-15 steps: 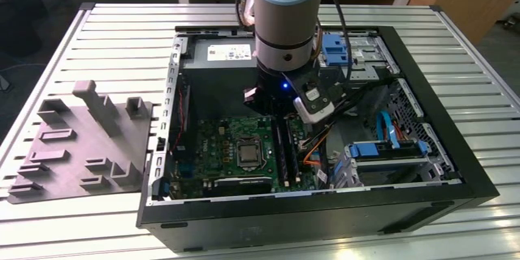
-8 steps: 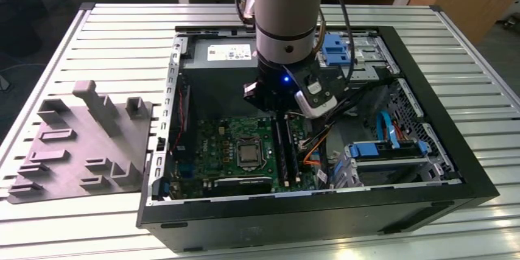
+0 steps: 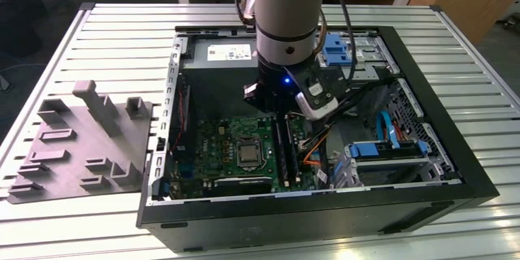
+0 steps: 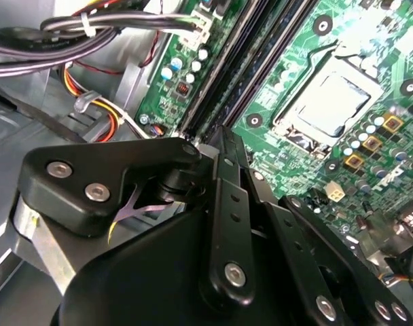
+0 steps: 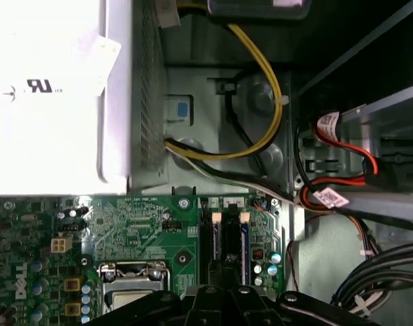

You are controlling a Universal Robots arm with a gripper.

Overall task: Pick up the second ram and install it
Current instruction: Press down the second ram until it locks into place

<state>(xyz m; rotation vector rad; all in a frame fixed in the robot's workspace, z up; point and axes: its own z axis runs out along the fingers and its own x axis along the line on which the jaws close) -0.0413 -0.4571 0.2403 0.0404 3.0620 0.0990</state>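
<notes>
Gripper (image 3: 281,117) hangs low inside the open case (image 3: 439,150), over the board's (image 3: 235,144) memory slots; its jaws are shut. Second ram (image 5: 245,244) sits upright in its slot. Beyond, the tray (image 3: 77,144) lies outside the case.

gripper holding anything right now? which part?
Cannot be told. The gripper is down at the RAM slots on the motherboard; its fingertips are hidden.
</notes>
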